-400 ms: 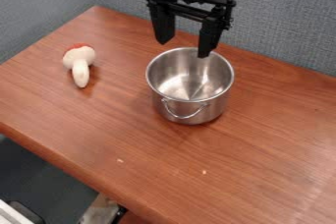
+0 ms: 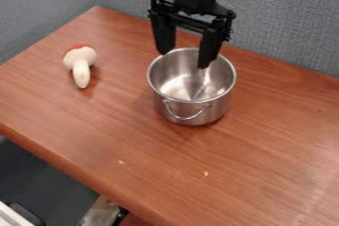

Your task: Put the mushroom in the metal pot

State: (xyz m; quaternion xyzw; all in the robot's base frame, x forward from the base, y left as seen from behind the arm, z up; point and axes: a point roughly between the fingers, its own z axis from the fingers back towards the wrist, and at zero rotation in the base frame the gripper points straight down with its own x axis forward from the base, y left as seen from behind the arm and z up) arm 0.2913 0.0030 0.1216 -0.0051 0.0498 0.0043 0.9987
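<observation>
The jaws are seen spread wide, the two dark fingers hanging apart with nothing pinched between them, and the gripper [image 2: 187, 44] is pointed straight down above the far rim of the metal pot [image 2: 192, 87]. One finger appears, in this view, to hang over the pot's opening and the other just outside its far-left rim; whether either touches the steel cannot be told. Compared with the picture from a moment before, the gripper has been lowered slightly, down toward the pot, while its jaws are kept at the same wide spread. The pot is found upright near the middle of the wooden table [image 2: 252, 161], its loop handle turned toward the camera, and nothing can be made out inside it beyond reflections. The mushroom [image 2: 81, 65] is left lying on its side near the table's left edge, well apart from the pot and from the gripper, in the same place as before. The small descent is over the pot and not yet a reach toward the mushroom, so the task is taken to be at its very beginning: the mushroom has not yet been approached closely, grasped or lifted, and the whole carry to the pot remains to be done.
</observation>
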